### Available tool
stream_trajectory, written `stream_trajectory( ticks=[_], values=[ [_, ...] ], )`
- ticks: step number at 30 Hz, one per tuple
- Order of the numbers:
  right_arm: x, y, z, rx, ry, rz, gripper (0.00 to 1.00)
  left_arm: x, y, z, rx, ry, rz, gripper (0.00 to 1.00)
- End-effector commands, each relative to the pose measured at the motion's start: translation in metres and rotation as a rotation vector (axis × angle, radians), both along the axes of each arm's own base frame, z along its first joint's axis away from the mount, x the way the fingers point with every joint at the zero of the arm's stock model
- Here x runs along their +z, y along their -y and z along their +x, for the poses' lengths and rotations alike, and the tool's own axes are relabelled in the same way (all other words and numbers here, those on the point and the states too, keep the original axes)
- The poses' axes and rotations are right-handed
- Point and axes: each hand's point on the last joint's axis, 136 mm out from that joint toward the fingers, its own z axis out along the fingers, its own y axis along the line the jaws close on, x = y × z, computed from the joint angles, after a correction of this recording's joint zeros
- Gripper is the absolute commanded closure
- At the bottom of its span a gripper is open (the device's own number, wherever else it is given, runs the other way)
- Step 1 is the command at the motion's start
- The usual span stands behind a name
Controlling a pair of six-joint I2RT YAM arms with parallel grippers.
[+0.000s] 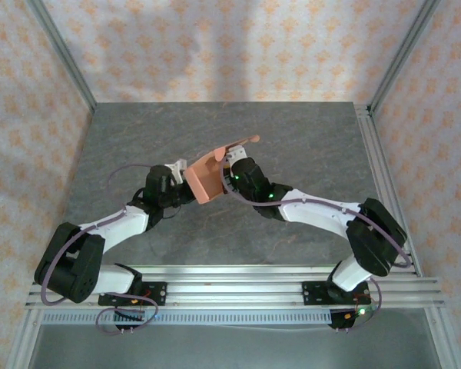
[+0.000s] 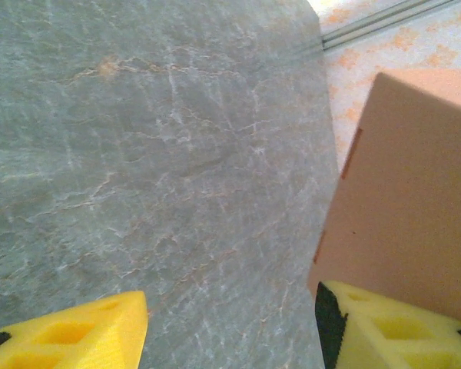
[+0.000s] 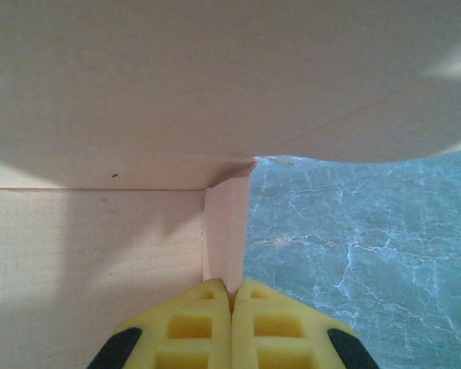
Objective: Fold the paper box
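Hovering paper box (image 1: 203, 178), marbled table (image 1: 131, 138), patterned walls (image 1: 215, 46)

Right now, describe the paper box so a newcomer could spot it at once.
At the middle of the grey table, between the left arm and right arm, is the paper box, pinched at a flap by the right tool. It is the only salmon-orange card there, part-folded.

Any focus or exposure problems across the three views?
Top external: evenly lit and sharp, the paper box a true salmon, soft shadows on the back wall. Left wrist: table veining is crisp, the box at the right edge slightly soft. Right wrist: the box is so close that it washes out pale, with a glare patch at upper right and shadow in the fold.
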Motion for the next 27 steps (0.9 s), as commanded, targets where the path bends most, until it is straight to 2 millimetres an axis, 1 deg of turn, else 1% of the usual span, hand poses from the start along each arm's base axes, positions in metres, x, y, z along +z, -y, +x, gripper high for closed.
stream_trajectory(
  ticks=[1,3,5,9,12,14,16,19,22,24,27],
  values=[
    [0.001,-0.019,-0.021,0.086,0.021,-0.048,1.0,0.031,0.007,0.011,-0.023,0.107,0.036,0.38],
    [0.01,-0.011,-0.02,0.065,0.053,-0.049,1.0,0.013,-0.003,0.007,-0.009,0.073,0.129,0.38],
    [0.018,-0.005,-0.02,0.051,0.075,-0.044,1.0,-0.002,-0.01,0.004,-0.009,0.053,0.185,0.37],
    [0.027,0.011,-0.02,0.011,0.086,-0.01,1.0,-0.026,-0.02,0.0,-0.002,0.001,0.237,0.36],
    [0.028,0.024,-0.018,-0.03,0.075,0.02,1.0,-0.039,-0.028,-0.001,0.026,-0.023,0.263,0.36],
    [0.024,0.034,-0.015,-0.065,0.064,0.022,1.0,-0.044,-0.037,-0.001,0.056,-0.039,0.284,0.35],
    [0.018,0.045,-0.012,-0.1,0.049,0.012,1.0,-0.051,-0.051,-0.001,0.104,-0.064,0.314,0.34],
    [0.005,0.062,-0.006,-0.179,0.021,-0.017,1.0,-0.06,-0.077,-0.003,0.192,-0.102,0.346,0.33],
    [-0.014,0.082,0.0,-0.282,-0.009,-0.072,1.0,-0.067,-0.101,-0.009,0.268,-0.131,0.385,0.33],
    [-0.028,0.093,0.001,-0.345,-0.034,-0.137,1.0,-0.066,-0.109,-0.013,0.282,-0.126,0.409,0.33],
    [-0.052,0.103,0.002,-0.412,-0.079,-0.204,1.0,-0.056,-0.115,-0.017,0.293,-0.099,0.439,0.32]
  ],
)
